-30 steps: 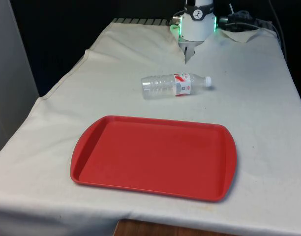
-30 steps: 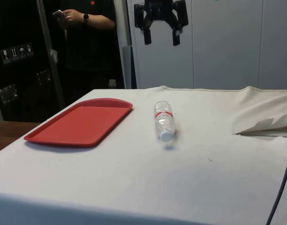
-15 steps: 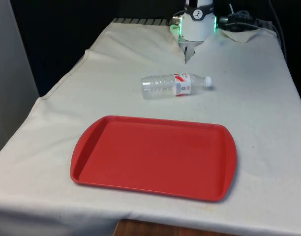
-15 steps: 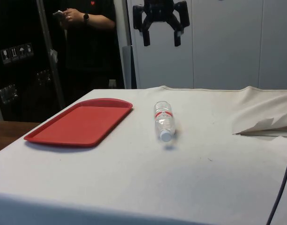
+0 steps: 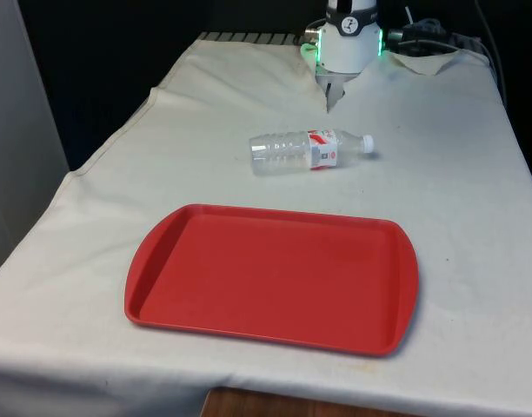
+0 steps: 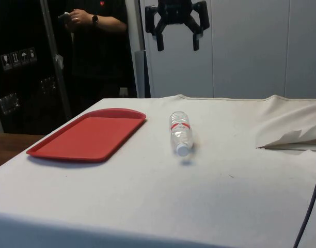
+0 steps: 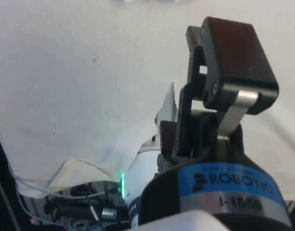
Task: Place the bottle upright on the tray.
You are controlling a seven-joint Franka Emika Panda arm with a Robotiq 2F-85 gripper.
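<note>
A clear plastic bottle (image 5: 306, 150) with a red-and-white label and a white cap lies on its side on the white cloth, its cap towards the front view's right. The red tray (image 5: 275, 274) sits bare on the near side of it, a short gap away. From the side, the bottle (image 6: 180, 132) rests to the right of the tray (image 6: 88, 135). My black gripper (image 6: 177, 44) hangs high above the table, over the bottle's far end, open and holding nothing. One black finger (image 7: 229, 53) shows in the wrist view over bare cloth.
A person in dark clothes (image 6: 93, 31) stands behind the tray's end of the table, hands raised. The cloth is rucked into a raised fold (image 6: 292, 135) near the robot's base. Cables (image 5: 422, 33) lie at the table's far end.
The gripper's fingers have turned slightly. The bottle and tray have not moved.
</note>
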